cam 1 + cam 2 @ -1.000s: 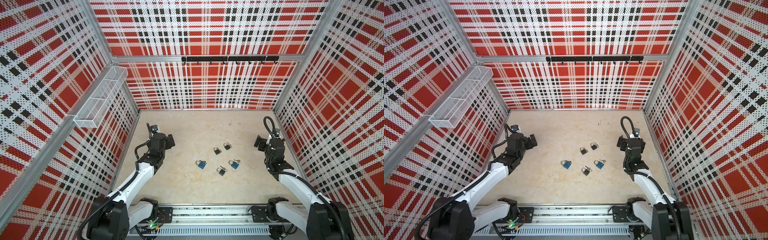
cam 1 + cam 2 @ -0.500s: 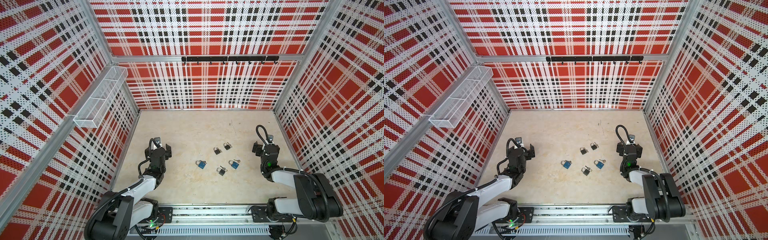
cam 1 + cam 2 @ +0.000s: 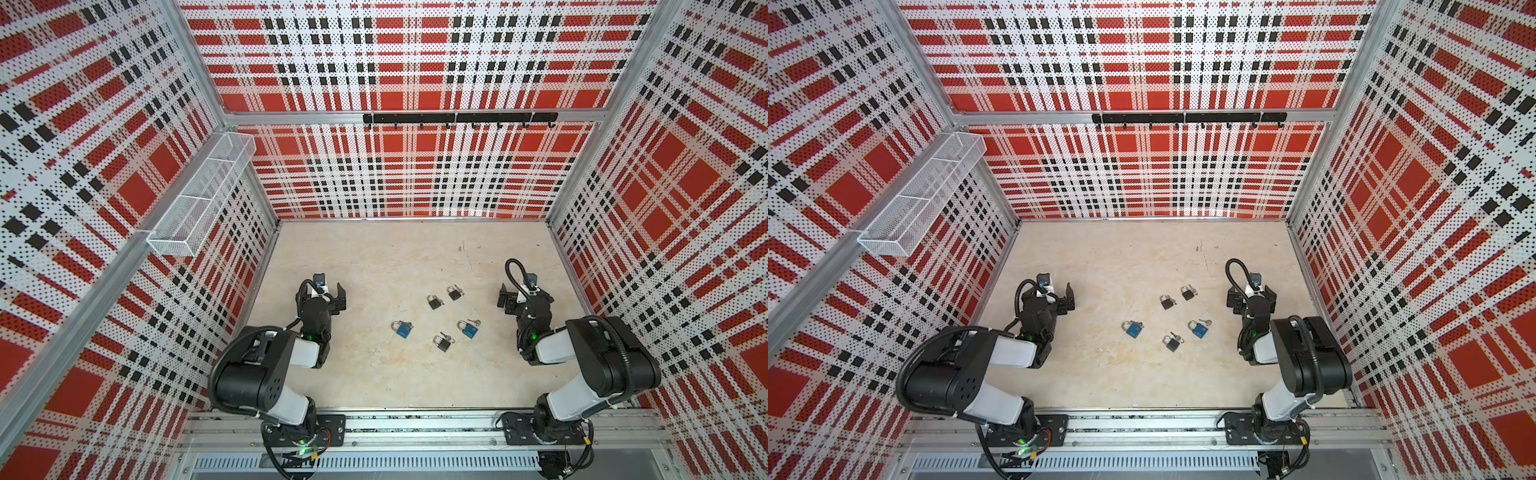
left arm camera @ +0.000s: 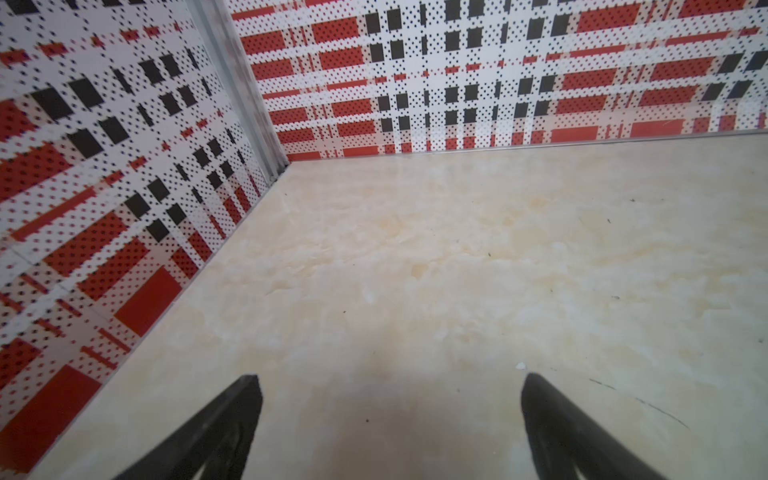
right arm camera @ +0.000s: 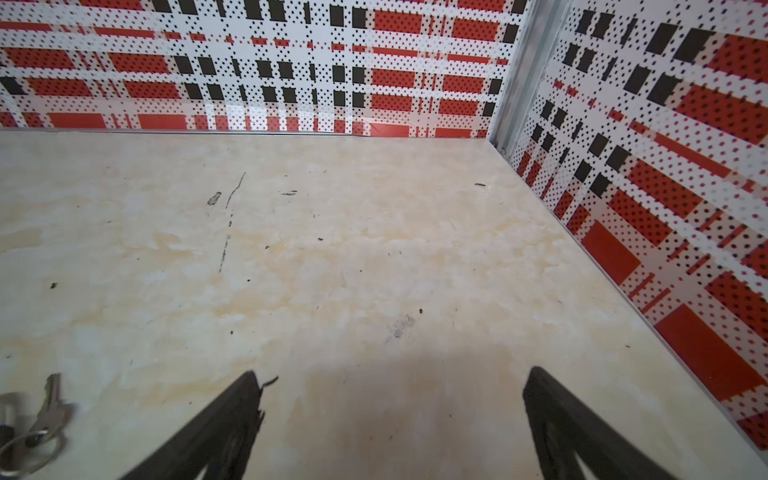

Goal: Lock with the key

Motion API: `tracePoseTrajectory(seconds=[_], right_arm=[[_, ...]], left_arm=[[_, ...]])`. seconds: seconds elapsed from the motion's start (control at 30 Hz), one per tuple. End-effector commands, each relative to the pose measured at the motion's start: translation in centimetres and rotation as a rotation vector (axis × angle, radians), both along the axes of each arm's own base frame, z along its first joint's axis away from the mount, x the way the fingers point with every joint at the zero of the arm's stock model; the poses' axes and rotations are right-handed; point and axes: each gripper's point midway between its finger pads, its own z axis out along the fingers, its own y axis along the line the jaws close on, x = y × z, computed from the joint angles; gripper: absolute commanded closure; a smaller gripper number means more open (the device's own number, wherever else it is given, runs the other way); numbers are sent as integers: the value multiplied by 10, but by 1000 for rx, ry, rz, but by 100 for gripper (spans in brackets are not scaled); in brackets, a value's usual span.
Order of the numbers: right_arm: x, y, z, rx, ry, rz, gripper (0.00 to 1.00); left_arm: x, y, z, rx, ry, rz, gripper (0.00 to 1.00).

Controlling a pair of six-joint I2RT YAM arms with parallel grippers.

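Several small padlocks lie mid-table in both top views: two blue ones [image 3: 402, 329] [image 3: 468, 329] and three black ones [image 3: 434, 301] [image 3: 454, 293] [image 3: 443, 343], most with a small silver key beside them. In the right wrist view one key [image 5: 53, 405] on a ring lies beside a black padlock at the picture's edge. My left gripper [image 3: 328, 298] [image 4: 390, 378] is open and empty, low over bare table to the left of the padlocks. On their right my right gripper [image 3: 524, 297] [image 5: 392, 372] is also open and empty.
Plaid perforated walls close in the table on three sides. On the left wall hangs a white wire basket [image 3: 199, 199], and a black hook rail [image 3: 459, 118] runs along the back wall. Both arms' bases sit on the front rail [image 3: 415, 428].
Both arms have swung their elbows forward, now raised near the front rail. The grippers stay open but are now lower over the table. The padlocks have not moved.
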Motion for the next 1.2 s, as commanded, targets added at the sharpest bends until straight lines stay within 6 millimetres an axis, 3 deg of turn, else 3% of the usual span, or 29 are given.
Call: tracePoseTrajectory(seconds=[0.0,0.2,1.17], right_arm=[[17,5,20,-12,-47,44,0],[27,8,13,30,17,97,0],[27,8,13,30,16,97,0]], left_arm=[[9,-5,26,-33,-99,-54,1],[32,-11,16,-47,15,-104,0],[32,-7,17,-62,5,-95,0]])
